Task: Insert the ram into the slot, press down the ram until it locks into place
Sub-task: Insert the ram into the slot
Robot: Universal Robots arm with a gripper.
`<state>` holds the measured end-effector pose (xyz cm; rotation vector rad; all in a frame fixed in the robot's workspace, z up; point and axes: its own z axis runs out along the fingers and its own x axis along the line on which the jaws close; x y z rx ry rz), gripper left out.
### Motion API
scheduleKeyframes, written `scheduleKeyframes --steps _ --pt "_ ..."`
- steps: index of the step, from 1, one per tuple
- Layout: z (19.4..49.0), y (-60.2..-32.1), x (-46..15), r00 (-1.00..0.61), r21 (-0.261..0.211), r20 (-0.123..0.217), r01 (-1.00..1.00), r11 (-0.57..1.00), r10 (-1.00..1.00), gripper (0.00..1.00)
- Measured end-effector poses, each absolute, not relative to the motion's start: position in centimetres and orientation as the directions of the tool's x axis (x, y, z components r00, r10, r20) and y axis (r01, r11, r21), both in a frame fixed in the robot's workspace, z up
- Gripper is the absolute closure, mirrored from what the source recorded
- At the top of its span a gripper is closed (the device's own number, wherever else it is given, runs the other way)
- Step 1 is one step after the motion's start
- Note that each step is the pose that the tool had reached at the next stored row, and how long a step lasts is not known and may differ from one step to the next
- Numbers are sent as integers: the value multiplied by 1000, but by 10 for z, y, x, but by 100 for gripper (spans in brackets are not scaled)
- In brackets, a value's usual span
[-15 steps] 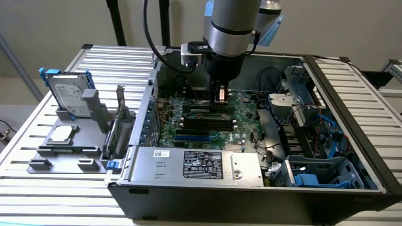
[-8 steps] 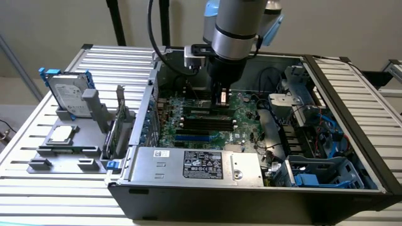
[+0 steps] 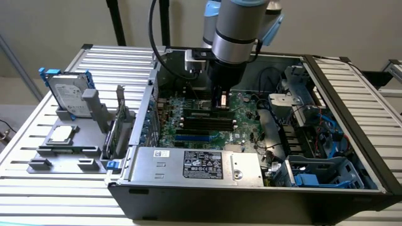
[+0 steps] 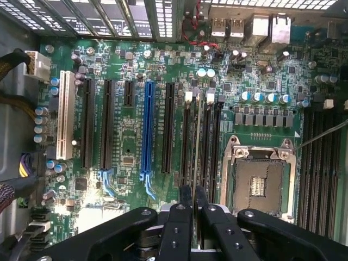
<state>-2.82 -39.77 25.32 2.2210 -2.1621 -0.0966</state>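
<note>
— Exterior view?
— Shows the end effector point(image 3: 221, 102) low inside the open computer case point(image 3: 188, 207), just over the black slots point(image 3: 207, 123).
— Wrist view?
— Shows fingers point(image 4: 186, 201) pressed together on the ram point(image 4: 196, 147), pinching it edge-on, lined up along the slots between two white clips point(image 4: 188, 97). Cannot tell whether seated.

The gripper point(image 4: 193, 191) has smooth, matt black jaws pinching the ram point(image 4: 195, 147), a thin board seen edge-on. The motherboard point(image 4: 261, 81) is glossy green lacquer, its CPU socket frame point(image 4: 235, 163) bright bare metal. The memory slots point(image 4: 210, 136) are dull black plastic. The power supply point(image 3: 157, 162) is grey sheet metal, and the desk point(image 3: 56, 202) is ribbed satin metal.
</note>
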Motion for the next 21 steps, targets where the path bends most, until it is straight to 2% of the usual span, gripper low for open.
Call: scheduleKeyframes --steps 21 --pt "237 -398 -27 26 73 -10 -997 -27 -1000 86"
